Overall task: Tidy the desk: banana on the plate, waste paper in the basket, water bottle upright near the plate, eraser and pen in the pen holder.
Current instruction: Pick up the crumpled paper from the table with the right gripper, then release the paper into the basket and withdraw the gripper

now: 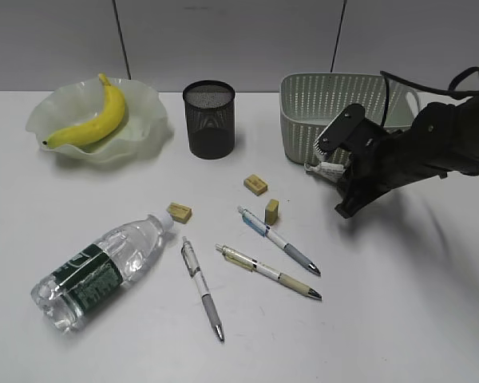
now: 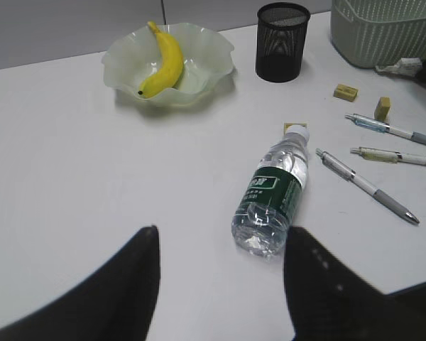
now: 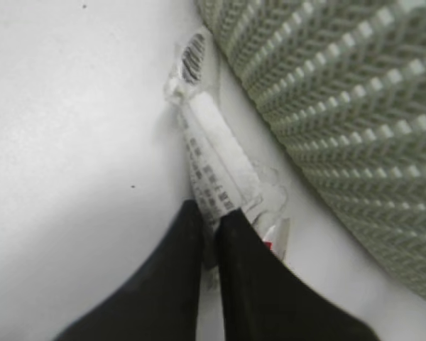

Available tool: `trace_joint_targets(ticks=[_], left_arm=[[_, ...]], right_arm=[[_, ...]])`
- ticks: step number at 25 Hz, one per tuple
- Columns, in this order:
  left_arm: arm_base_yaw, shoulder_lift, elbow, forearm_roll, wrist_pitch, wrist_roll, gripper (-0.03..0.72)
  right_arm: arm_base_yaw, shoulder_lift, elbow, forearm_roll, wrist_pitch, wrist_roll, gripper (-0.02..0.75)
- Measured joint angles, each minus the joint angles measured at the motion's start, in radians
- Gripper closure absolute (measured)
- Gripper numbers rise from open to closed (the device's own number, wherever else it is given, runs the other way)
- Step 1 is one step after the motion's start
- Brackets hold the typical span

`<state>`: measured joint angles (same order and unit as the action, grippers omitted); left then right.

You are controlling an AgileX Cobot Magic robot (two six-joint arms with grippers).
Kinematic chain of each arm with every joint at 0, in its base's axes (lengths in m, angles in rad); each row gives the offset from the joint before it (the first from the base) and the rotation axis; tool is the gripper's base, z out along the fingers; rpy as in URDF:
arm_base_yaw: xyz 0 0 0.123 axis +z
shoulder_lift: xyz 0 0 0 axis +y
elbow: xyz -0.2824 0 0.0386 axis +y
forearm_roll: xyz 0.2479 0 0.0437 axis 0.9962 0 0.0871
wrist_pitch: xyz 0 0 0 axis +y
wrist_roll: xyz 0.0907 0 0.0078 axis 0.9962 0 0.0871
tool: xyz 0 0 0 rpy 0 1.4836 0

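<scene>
At the far left of the wide white desk, the curved yellow banana already lies in the translucent pale green ruffled plate; it is soft and needs no more handling. Nearer, the clear plastic water bottle with a dark green label lies on its side, cap pointing right; it looks part-full, smooth and likely slippery, so the labelled middle seems the best hold. The left claw hovers near it, jaws apart and empty. Farther right stand the black mesh pen holder, three small tan erasers and three pens lying flat: light, stiff, thin, best pinched mid-barrel. At the far right, the right claw is pinched shut on the crumpled white waste paper with grey print, which lies on the desk touching or just beside the near wall of the grey-green perforated basket. The wad is very light and soft; a fold could slip, so a firm pinch suits it
</scene>
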<state>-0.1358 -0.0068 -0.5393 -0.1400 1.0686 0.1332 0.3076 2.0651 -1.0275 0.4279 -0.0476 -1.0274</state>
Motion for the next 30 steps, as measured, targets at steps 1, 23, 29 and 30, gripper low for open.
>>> trace_joint_targets(ticks=[1, 23, 29, 30], left_arm=[[0.0, 0.0, 0.0, 0.0, 0.0, 0.0, 0.27], [0.0, 0.0, 0.0, 0.0, 0.0, 0.0, 0.274], [0.0, 0.0, 0.0, 0.0, 0.0, 0.0, 0.276], [0.0, 0.0, 0.0, 0.0, 0.0, 0.0, 0.276]], right_arm=[[0.0, -0.006, 0.0, 0.001, 0.008, 0.0, 0.681], [0.0, -0.3, -0.042, 0.052, -0.119, 0.012, 0.684], [0.0, -0.105, -0.157, 0.27, -0.106, 0.013, 0.596], [0.0, -0.092, -0.175, 0.301, -0.093, 0.014, 0.53]])
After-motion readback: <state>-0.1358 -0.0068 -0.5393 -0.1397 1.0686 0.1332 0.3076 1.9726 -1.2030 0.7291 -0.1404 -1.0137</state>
